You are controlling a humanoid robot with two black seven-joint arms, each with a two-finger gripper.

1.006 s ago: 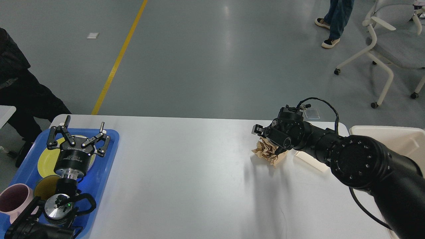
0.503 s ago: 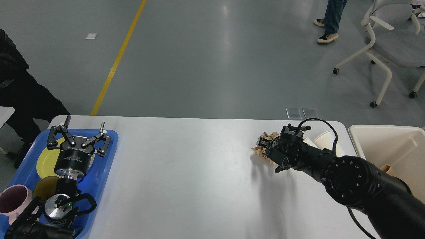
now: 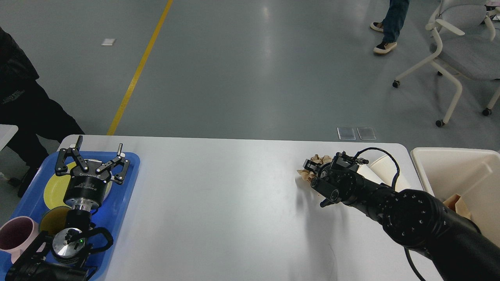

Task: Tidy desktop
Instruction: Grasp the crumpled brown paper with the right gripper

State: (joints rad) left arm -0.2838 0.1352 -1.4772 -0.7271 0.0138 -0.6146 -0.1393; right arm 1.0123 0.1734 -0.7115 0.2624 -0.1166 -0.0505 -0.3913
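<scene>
**Op:** Brown crumpled paper (image 3: 317, 167) at your right gripper (image 3: 312, 171): why is it there?

**Obs:** It reads as rubbish lying on the desktop (image 3: 218, 203), toward its far right side, with the cream bin (image 3: 449, 168) just off that edge. I'd judge you are about to clear it into the bin. A white paper cup (image 3: 384, 168) lies tipped on its side between the wad and the bin, partly behind your forearm.

**Op:** Have you got the paper gripped?

**Obs:** You can't tell from this head view. The gripper is seen dark and end-on against the wad, so its fingers do not separate out. Your right arm comes in from the lower right, stretched low across the desktop, wrist turned toward the paper.

**Op:** And your left side?

**Obs:** Your left gripper (image 3: 97, 154) hangs over the blue tray (image 3: 129, 195) with its fingers spread wide, holding nothing. Under it sit a yellow plate (image 3: 52, 191) and a pink cup (image 3: 17, 234), seemingly gathered there already. Your left arm rises from the lower left corner, pointing away from you.
</scene>
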